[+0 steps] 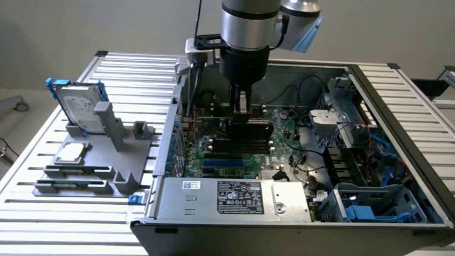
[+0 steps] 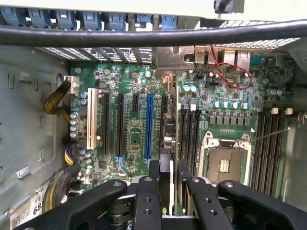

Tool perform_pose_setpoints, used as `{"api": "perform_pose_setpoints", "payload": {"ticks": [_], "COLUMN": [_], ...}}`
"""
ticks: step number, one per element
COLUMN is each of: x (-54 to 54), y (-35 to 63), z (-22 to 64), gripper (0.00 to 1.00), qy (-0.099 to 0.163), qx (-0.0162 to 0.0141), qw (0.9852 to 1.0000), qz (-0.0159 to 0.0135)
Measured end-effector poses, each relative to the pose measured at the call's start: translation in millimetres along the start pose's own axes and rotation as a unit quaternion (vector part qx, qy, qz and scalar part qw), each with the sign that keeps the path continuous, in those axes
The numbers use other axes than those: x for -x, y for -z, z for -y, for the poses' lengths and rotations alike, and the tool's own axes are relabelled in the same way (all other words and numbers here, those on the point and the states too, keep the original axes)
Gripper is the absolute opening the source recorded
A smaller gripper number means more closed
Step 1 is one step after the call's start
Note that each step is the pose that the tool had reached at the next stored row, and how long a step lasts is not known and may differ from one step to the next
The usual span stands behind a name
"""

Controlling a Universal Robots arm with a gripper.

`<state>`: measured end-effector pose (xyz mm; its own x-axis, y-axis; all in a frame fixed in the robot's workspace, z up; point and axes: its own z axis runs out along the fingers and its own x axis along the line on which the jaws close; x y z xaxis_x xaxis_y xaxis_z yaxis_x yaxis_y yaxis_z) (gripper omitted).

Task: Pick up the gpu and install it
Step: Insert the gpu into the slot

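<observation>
Nearest in the exterior view, a grey power supply (image 1: 235, 197) sat inside the open computer case (image 1: 284, 237). Behind it lay the green motherboard (image 1: 235, 160). The graphics card (image 1: 250, 129) stood on edge over the motherboard's slots, with its black rectangular cooler facing the camera. The claw (image 1: 243, 116) was clamped on the graphics card's top edge. From the wrist, the card (image 2: 165, 179) appeared as a thin pale strip between the black fingers (image 2: 154, 172).

White sticker (image 2: 33, 211) shows "68"; power-supply label (image 1: 240, 196) illegible.
</observation>
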<state>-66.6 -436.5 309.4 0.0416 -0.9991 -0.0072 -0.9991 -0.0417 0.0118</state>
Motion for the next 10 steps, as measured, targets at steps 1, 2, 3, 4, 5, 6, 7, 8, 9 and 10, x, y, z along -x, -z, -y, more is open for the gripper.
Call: {"api": "perform_pose_setpoints", "payload": {"ticks": [1, 2, 3, 4, 5, 6, 7, 8, 9, 10], "x": [-1.0, -2.2, -3.3, -4.9, -6.0, -6.5, -7.6, -9.2, -10.9, -11.8], "y": [-0.3, -0.4, -0.5, -0.8, -2.1, -3.7, -5.1, -6.1, -7.3, -9.0], "z": [-0.4, -0.5, -0.6, -0.8, -1.5, -2.2, -2.8, -3.4, -4.4, -5.6], "gripper": [0.26, 0.26, 0.26, 0.26, 0.26, 0.26, 0.26, 0.26, 0.26, 0.26], "qy": [0.000, 0.000, 0.000, 0.000, 0.000, 0.000, 0.000, 0.000, 0.000, 0.000], "qx": [0.0000, 0.0000, 0.0000, 0.0000, 0.0000, 0.0000, 0.0000, 0.0000, 0.0000, -0.0001], "qw": [1.0000, 1.0000, 1.0000, 1.0000, 1.0000, 1.0000, 1.0000, 1.0000, 1.0000, 1.0000], "qz": [0.0000, 0.0000, 0.0000, -0.0001, 0.0000, 0.0000, 0.0000, -0.0002, -0.0001, 0.0001]}}
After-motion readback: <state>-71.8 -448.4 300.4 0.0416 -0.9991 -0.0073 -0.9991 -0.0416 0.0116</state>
